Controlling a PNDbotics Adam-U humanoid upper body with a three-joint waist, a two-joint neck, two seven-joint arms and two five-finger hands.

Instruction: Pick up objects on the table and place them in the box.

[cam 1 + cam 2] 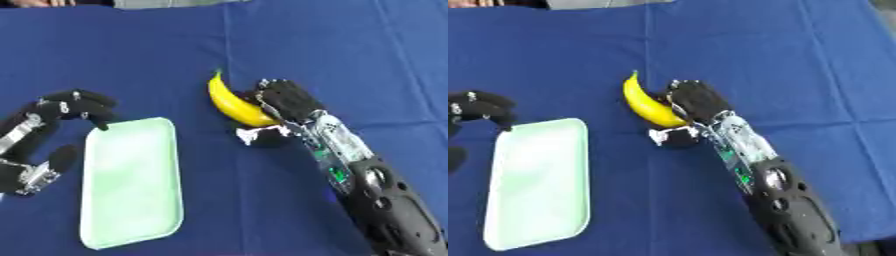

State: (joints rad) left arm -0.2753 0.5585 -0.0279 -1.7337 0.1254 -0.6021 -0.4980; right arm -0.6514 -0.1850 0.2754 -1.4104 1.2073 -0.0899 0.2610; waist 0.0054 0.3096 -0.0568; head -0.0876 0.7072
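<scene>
The right robot hand (284,100) lay mid-bench with its back to the camera, fingers curled down against the lower half of the banana (229,101); it seemed to have closed on the fruit, though the fingertips were hidden under the palm, so how fully they wrapped it could not be told. The banana rested on the blue cloth of the bench (350,55), its stem toward the far edge and its lower end tucked under the hand. Just under the palm sat the hand's own thumb, white and dark. Toward the left edge lay a pale green tray (131,185), long side running front to back, with nothing in it; this looked to be the box the task meant. The left robot hand (66,111) hovered at the tray's far left corner, fingers curled, holding nothing, its fingertips near the rim. The step in hand appeared to be the grasp of the banana. The next move would call for securing that hold, lifting the fruit off the cloth and carrying it left over the tray's rim before letting go.
</scene>
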